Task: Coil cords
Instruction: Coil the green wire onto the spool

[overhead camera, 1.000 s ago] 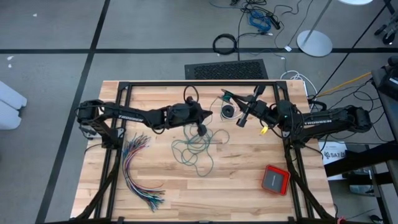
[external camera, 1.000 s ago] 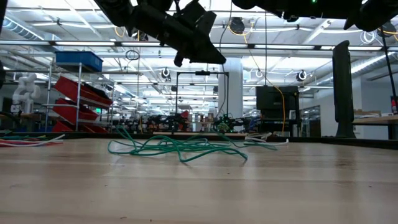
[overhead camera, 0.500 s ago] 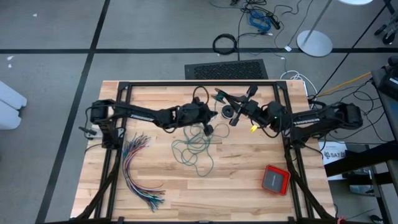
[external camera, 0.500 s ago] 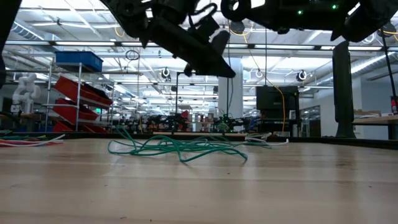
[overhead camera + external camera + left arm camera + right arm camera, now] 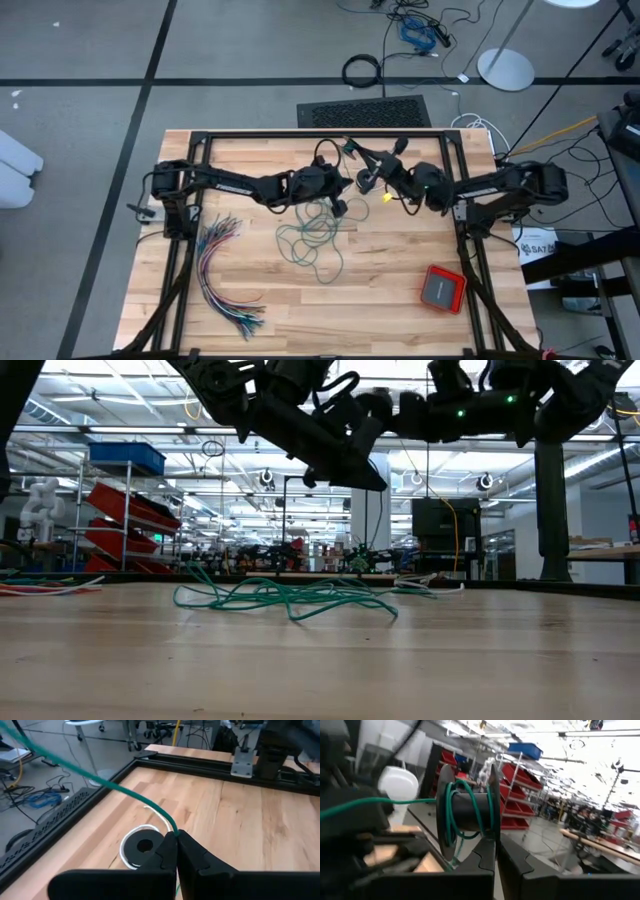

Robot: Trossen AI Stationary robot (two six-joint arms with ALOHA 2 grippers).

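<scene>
Both arms meet above the far middle of the table (image 5: 400,300). The left gripper (image 5: 176,836) has its fingers pressed together on the teal-green cord (image 5: 100,779), which runs taut from the fingertips up and away toward the other arm. In the overhead view that gripper (image 5: 340,186) hangs just above the loose part of the cord.

The right gripper (image 5: 496,844) is clamped on a small black spool (image 5: 467,812), its fingers closed on one flange. Several turns of the green cord are wrapped around the spool's core, and a strand leads off from it toward the left arm. From above, the right gripper (image 5: 368,170) sits just right of the left one, the two close together.

Most of the teal-green cord (image 5: 315,235) lies in a loose, tangled heap on the wood in the middle of the table, below and slightly nearer than the grippers; from table height it spreads as low green loops (image 5: 290,598).

Under the left gripper, on the boards, rests a black ring-shaped piece with a white cord (image 5: 131,845) curled around it.

A fanned bundle of coloured wires (image 5: 222,275) lies at the left, and a red box (image 5: 442,289) at the near right.
</scene>
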